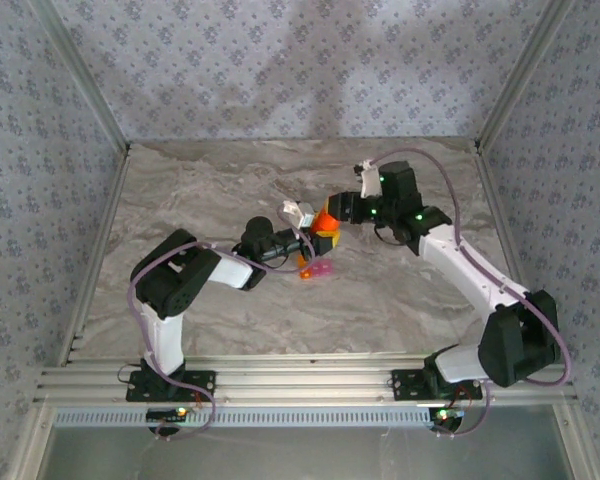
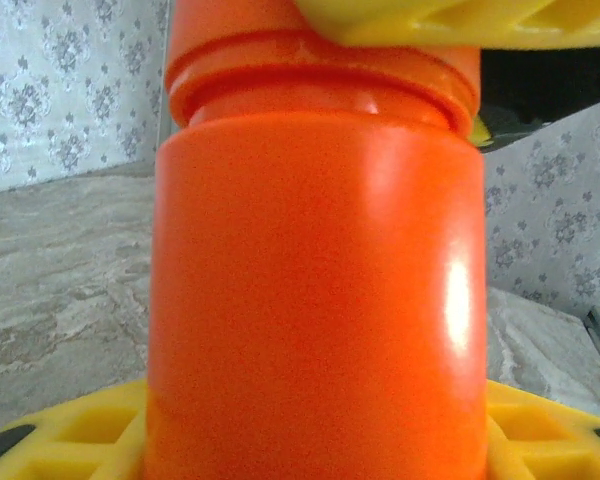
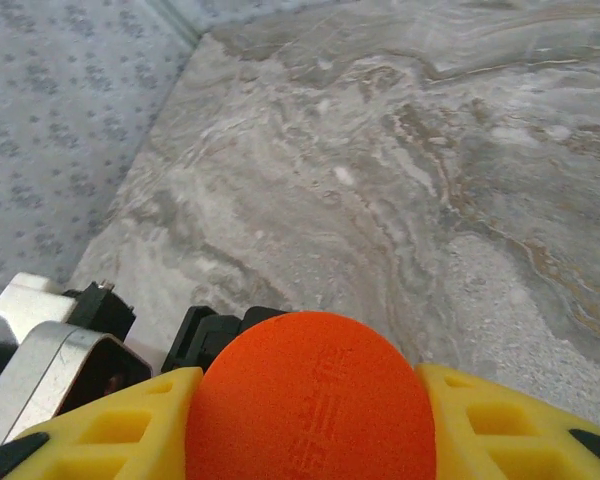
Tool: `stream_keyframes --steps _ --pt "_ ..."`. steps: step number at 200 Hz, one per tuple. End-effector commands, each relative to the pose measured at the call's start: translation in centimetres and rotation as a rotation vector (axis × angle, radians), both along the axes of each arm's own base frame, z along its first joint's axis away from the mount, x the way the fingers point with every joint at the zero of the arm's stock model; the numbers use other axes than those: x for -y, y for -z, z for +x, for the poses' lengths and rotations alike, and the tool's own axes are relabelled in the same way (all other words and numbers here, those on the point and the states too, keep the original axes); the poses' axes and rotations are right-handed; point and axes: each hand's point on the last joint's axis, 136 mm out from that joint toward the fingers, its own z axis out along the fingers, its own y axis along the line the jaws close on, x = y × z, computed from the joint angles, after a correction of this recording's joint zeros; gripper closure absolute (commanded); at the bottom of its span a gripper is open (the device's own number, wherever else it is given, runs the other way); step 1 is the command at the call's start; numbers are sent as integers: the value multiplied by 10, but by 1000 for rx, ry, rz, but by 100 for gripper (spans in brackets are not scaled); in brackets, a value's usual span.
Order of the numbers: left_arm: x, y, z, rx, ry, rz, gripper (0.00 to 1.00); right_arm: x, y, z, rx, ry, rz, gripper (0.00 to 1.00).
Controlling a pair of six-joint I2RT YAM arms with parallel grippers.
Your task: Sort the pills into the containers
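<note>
Meeting at the centre of the marble-patterned table [image 1: 210,190] in the top view, the left gripper [image 1: 318,238] and the right gripper [image 1: 335,210] are converging on the orange bottle [image 1: 324,220] from opposite sides. The containers [image 1: 315,268], one orange and one pink, are sitting on the table just below the bottle in the frame, close to the left wrist. Patterned walls [image 1: 40,150] are closing in the table on three sides.

In the left wrist view, the orange bottle [image 2: 315,300] is blocking most of the frame, standing upright between the left gripper's yellow fingers [image 2: 80,430], which are clamping its body at the bottom edge. A yellow finger of the right gripper [image 2: 430,20] is pressing on the cap [image 2: 320,50] at the top.

In the right wrist view, the round cap [image 3: 310,400] is sitting at bottom centre with the right gripper's yellow fingers [image 3: 110,430] closing against it on both sides. The left gripper's metal bracket [image 3: 40,350] is crowding the lower left corner.
</note>
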Motion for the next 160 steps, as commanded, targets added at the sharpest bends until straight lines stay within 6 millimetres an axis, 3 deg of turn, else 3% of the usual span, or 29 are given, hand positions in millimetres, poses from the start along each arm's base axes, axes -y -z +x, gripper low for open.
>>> stream_keyframes --steps 1,68,122,141,154,160 --pt "7 -42 -10 117 41 -96 100 -14 35 -21 -154 121 -18 65" --pt "9 -41 -9 113 43 -94 100 -14 20 -21 -122 111 -22 56" --pt "8 -41 -9 111 42 -93 100 0 -33 -19 -18 11 22 22" --pt "8 -41 -9 112 41 -92 100 4 -49 -23 33 -43 26 16" --pt "8 -41 -10 113 43 -94 100 9 -46 -25 46 -72 -10 15" --pt "7 -42 -10 113 43 -94 100 10 -59 -24 84 -87 -13 14"
